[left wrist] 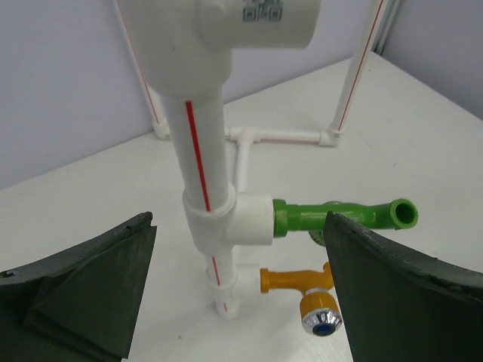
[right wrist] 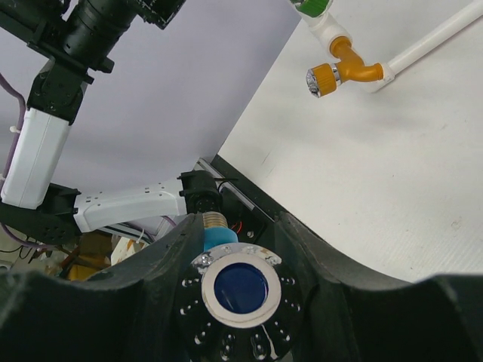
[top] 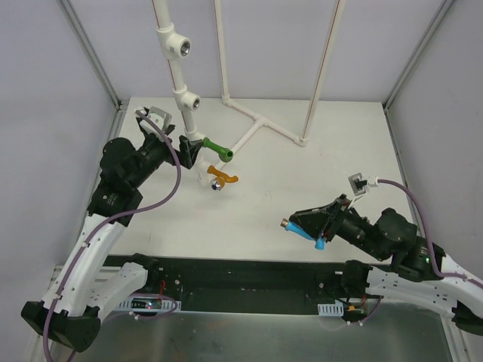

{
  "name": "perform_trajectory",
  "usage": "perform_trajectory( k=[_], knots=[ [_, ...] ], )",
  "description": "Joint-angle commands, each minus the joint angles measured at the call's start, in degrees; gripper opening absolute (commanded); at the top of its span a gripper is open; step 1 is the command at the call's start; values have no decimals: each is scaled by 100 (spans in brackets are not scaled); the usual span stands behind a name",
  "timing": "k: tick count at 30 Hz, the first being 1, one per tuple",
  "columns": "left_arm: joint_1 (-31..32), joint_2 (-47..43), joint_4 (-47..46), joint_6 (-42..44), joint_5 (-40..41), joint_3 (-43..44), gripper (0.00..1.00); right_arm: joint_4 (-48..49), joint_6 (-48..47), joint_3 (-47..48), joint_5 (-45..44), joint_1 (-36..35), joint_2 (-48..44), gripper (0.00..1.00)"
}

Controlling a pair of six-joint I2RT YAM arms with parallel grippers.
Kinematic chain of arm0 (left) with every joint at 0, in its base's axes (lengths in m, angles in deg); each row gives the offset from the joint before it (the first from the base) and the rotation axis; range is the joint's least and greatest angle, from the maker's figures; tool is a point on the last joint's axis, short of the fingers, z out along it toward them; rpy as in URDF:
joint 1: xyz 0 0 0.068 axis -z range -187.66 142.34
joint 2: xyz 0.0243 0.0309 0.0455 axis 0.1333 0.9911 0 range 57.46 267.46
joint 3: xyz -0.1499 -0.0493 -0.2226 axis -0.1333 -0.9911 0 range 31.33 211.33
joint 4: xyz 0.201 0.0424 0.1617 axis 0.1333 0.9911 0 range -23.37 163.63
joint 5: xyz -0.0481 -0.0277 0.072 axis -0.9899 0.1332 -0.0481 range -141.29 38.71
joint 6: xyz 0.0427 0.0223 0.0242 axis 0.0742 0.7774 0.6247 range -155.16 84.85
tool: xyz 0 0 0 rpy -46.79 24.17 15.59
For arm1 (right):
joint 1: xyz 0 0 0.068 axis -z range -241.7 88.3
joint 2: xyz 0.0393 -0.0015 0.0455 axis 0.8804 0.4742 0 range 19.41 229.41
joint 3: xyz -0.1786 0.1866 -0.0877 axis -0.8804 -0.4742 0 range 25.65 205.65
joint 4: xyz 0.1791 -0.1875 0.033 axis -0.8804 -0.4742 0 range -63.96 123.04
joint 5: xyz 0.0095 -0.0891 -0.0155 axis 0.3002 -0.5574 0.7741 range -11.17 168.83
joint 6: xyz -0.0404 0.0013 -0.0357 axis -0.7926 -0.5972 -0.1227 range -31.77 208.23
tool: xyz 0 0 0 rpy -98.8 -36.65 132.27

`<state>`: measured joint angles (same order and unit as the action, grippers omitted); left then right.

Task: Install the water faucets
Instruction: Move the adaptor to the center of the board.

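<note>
The green faucet is screwed into the second-lowest white tee of the upright pipe. The orange faucet lies low by the pipe's foot, fitted in the lowest tee. My left gripper is open and empty, with its fingers on either side of the pipe at tee height. My right gripper is shut on the light blue faucet and holds it above the table at the front right.
Two more white tees sit higher on the pipe with open threaded sockets. A white pipe frame lies on the table behind, with thin uprights. Grey walls enclose the table. A black rail runs along the near edge.
</note>
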<state>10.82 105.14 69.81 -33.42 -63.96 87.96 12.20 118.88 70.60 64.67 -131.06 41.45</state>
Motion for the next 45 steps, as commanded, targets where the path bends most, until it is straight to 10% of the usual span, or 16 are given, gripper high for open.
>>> perform_trajectory(
  k=[1, 13, 17, 19, 37, 45],
  knots=[
    [-195, 320, -1406, -156, -843, -80, 95, 116, 20, 5, -105, -33, -139, 0],
    [-916, 1893, -3271, -937, -1703, 199, 67, -456, -77, 234, -342, -33, -455, 0],
    [-908, 2298, -3516, -1630, -2721, 525, 38, -535, -121, 207, -430, -25, -543, 0],
    [-899, 2351, -3570, -2079, -3266, 587, 0, -623, -226, 251, -518, -25, -526, 0],
    [1113, -820, -1453, -2503, -2093, -1452, 0, -105, -2045, 2148, -765, -68, 1600, 0],
    [1746, -524, -1206, -2415, -1090, -1312, 0, -920, -3196, 3906, -1326, -183, 2875, 0]
  ],
)
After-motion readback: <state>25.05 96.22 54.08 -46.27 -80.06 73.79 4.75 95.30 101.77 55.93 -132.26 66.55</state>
